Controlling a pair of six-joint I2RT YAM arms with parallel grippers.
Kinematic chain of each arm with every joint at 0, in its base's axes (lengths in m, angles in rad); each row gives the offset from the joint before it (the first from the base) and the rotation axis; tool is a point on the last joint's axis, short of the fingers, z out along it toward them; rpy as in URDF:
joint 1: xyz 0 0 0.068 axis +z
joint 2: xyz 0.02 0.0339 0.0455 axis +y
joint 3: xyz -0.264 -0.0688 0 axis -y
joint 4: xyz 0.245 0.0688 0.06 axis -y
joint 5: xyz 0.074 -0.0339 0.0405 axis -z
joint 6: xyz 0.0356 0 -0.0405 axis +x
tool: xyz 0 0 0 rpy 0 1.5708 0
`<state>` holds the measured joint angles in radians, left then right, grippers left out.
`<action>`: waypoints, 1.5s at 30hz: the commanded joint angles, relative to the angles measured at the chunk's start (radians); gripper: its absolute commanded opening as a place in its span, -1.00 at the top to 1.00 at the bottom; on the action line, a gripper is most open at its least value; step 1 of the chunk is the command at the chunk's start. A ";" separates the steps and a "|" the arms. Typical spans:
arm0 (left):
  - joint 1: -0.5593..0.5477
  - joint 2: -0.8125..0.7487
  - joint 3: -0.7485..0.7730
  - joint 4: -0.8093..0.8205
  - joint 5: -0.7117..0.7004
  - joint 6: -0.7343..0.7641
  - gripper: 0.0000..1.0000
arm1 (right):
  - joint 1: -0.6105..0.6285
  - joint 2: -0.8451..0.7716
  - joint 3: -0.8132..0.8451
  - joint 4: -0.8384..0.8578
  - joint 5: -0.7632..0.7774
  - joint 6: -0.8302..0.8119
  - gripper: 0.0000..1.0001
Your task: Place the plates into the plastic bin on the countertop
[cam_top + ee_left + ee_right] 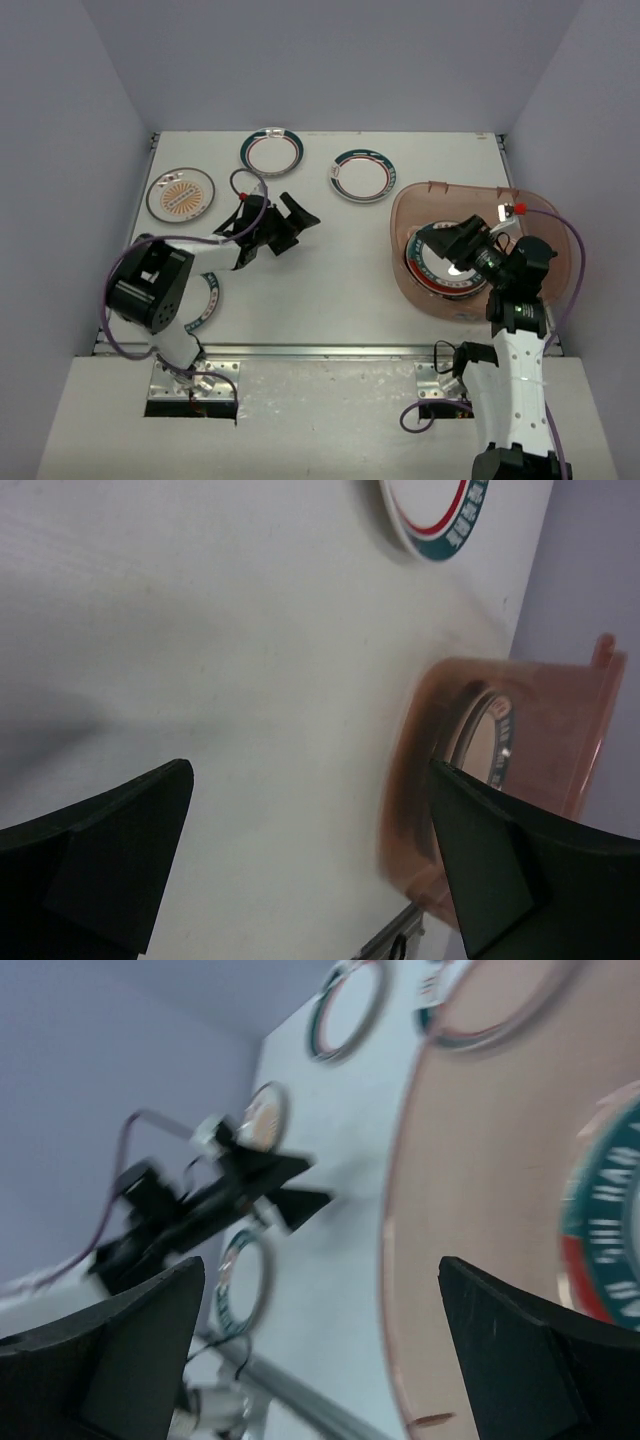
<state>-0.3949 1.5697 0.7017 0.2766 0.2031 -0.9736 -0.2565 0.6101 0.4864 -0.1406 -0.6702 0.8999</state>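
The translucent brownish-pink plastic bin (432, 191) stands at the right of the white countertop (340, 265). Stacked plates (436, 272) with a teal and red rim lie inside it. My right gripper (446, 247) hovers over the bin's left half, open and empty. My left gripper (293, 227) is open and empty above bare countertop left of centre. On the countertop lie an orange-centred plate (181, 194), a teal-and-red-rimmed plate (272, 151), a teal-rimmed plate (361, 175) and a teal-rimmed plate (207, 301) partly hidden under the left arm. The left wrist view shows the bin (560, 710) ahead; the right wrist view shows the bin wall (470, 1160).
Grey walls close in the countertop at the back and both sides. A metal strip (330, 350) runs along the front edge. The left arm's base (223, 378) stands at the near left and covers part of one plate.
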 commanded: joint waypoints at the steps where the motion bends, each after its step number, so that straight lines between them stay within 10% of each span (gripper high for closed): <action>1: -0.008 0.244 0.222 0.244 -0.085 -0.199 -1.00 | 0.051 -0.096 0.025 0.290 -0.395 0.138 -0.98; 16: -0.008 0.945 0.935 -0.038 -0.013 -0.383 -0.96 | 0.126 -0.238 0.058 0.083 -0.368 0.033 -0.98; 22: -0.011 0.973 0.994 -0.080 -0.006 -0.376 0.64 | 0.126 -0.204 0.074 0.003 -0.337 -0.016 -0.98; 27: -0.004 0.950 0.968 -0.061 -0.003 -0.371 1.00 | 0.128 -0.200 0.104 -0.002 -0.342 -0.017 -0.98; 33: -0.033 0.536 0.604 0.076 -0.123 -0.162 1.00 | 0.143 -0.172 0.138 -0.070 -0.211 -0.008 -0.98; 38: -0.083 0.047 0.202 0.116 -0.186 0.020 1.00 | 0.143 -0.122 0.104 0.273 -0.374 0.143 -0.98; 45: -0.115 -0.304 -0.153 0.216 0.268 0.059 1.00 | 0.146 0.222 0.489 -0.424 -0.084 -0.295 -0.77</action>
<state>-0.4888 1.3434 0.6738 0.3832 0.2199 -0.9669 -0.1168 0.6496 0.7597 -0.2404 -0.9173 0.8642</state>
